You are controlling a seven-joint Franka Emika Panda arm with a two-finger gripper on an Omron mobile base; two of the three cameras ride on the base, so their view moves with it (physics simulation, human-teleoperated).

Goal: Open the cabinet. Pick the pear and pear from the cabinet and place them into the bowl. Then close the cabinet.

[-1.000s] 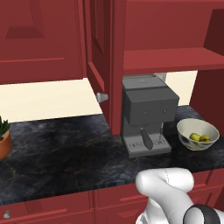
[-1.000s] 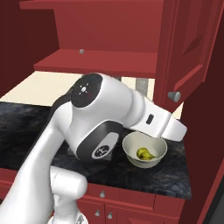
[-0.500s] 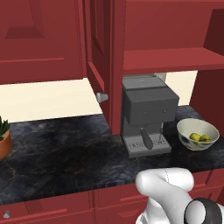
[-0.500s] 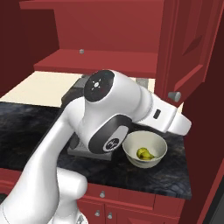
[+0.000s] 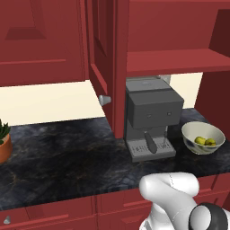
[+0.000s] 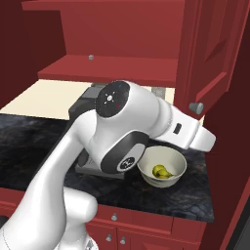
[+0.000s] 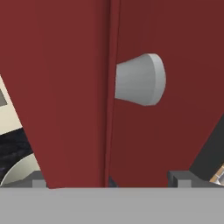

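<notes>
The cabinet (image 5: 175,60) stands open, its shelf bare. Its left door (image 5: 101,58) and right door (image 6: 210,53) both swing out. Two yellow-green pears (image 5: 205,142) lie in the cream bowl (image 5: 197,148) on the counter, right of the coffee machine. From the right base they show as pears (image 6: 163,172) in the bowl (image 6: 178,161) under my forearm. My gripper (image 7: 109,179) is open, its fingertips (image 7: 181,177) spread wide just below the right door's silver knob (image 7: 140,78), with the door's edge between them. That knob (image 6: 196,108) sits beside my wrist.
A grey coffee machine (image 5: 150,117) stands on the dark marble counter (image 5: 67,161) below the open cabinet. A potted plant (image 5: 2,139) sits at the far left. Red drawers (image 6: 146,224) run below the counter.
My arm has swung to the right, bringing the hand up to the right door's knob. The bowl, the pears and the left door have stayed put; the right door has moved slightly to the right.
</notes>
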